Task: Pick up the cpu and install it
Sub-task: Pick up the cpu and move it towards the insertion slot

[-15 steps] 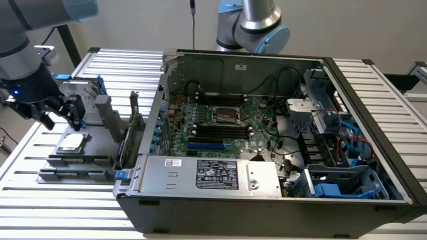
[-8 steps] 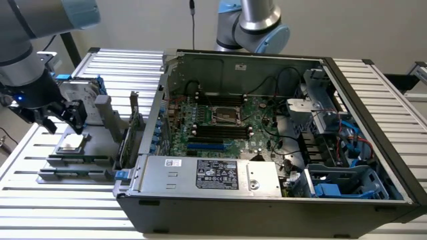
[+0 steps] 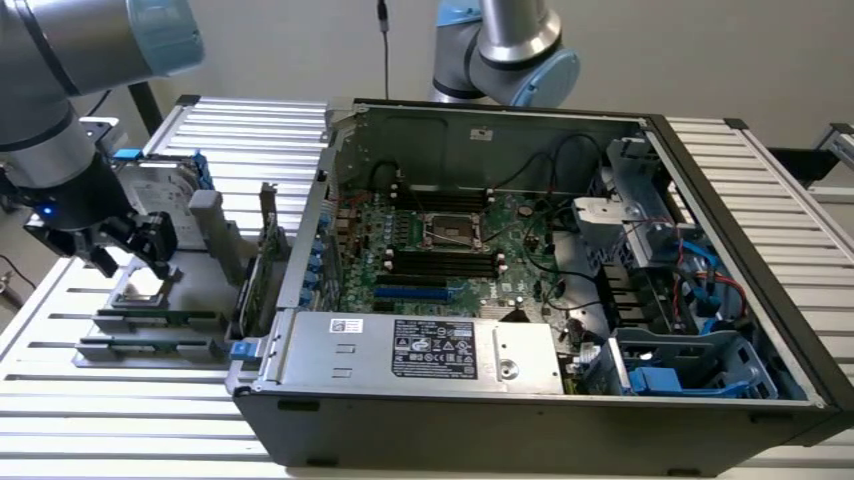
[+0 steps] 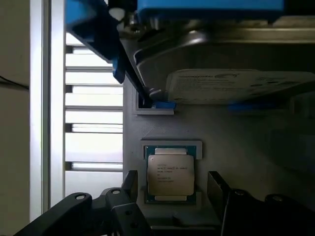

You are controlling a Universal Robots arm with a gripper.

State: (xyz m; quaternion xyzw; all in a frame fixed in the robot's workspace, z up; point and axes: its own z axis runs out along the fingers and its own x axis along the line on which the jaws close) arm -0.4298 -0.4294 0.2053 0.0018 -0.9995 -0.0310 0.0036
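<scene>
table (image 3: 120, 420): slatted metal bench, everything sits on it.
case (image 3: 534, 420): big open PC tower on its side, guts showing. No brand I can make out on the shell.
arm (image 3: 67, 120): UR arm at the exterior view's left, hanging over the parts fixture beside the case, well apart from the board.
psu (image 3: 414, 348): silver box along the near edge of the case. It has a black label with white print and logos plus a small white sticker, all too small to read.
board (image 3: 441, 250): green motherboard in the case, with dark RAM slots either side of the middle.
drive (image 4: 236, 83): silver hard drive in a blue frame, standing just beyond the cpu's spot. The pale label has lines of text, unreadable at this angle.
fixture (image 4: 236, 147): grey holder plate with a little pocket for the chip.
gripper (image 3: 138, 268): low over the fixture with its jaws spread apart, one finger either side of the chip and, far as I can tell, not touching it. Nothing gripped.
socket (image 3: 454, 232): in the middle of the board, and it looks empty to me, so the install isn't done.
cpu (image 4: 170, 176): flat in its fixture pocket, silver lid up, right between the fingers. It isn't picked up yet, so I'd say both the pick and the install are left to do. There are a few lines of print on the lid, but I can't honestly read them.
</scene>
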